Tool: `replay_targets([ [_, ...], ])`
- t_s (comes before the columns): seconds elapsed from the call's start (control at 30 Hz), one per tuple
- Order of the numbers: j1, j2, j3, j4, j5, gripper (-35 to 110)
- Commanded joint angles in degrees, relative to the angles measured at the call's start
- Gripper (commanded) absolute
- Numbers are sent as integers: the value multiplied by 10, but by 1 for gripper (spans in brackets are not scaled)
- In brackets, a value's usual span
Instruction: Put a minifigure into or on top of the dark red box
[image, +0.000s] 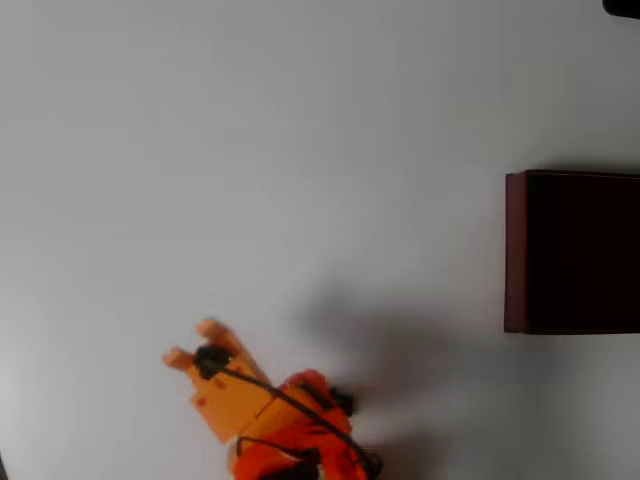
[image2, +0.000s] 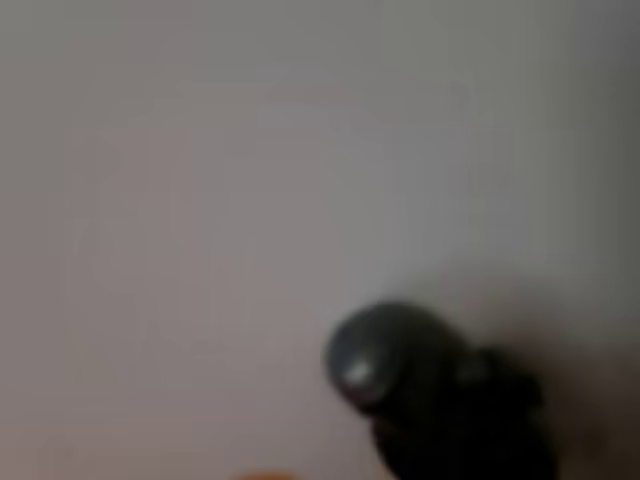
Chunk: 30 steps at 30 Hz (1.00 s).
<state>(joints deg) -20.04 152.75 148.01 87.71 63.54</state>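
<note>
The minifigure (image2: 400, 385) fills the lower right of the wrist view as a blurry dark grey figure with a round shiny head, close to the camera over the white table. In the overhead view my orange gripper (image: 190, 342) is at the lower left, its two fingertips a little apart and pointing up-left. A small dark blob (image: 210, 358) sits at the base of the fingers; whether it is the figure I cannot tell. The dark red box (image: 515, 250) stands far off at the right edge, with its near-black inside facing up.
The white table (image: 300, 150) stretches bare between the gripper and the box. A black cable (image: 310, 415) runs along the orange arm. A small dark object (image: 622, 7) pokes in at the top right corner.
</note>
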Motion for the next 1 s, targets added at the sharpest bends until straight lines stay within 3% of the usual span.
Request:
replay_targets([
  [0.0, 22, 9, 3, 3, 58, 18],
  [0.27, 68, 86, 54, 66, 216, 18],
  [0.47, 40, -3, 30, 102, 325, 18],
  [0.7, 18, -167, -49, 87, 352, 18],
  [0.97, 70, -42, 60, -13, 300, 18],
])
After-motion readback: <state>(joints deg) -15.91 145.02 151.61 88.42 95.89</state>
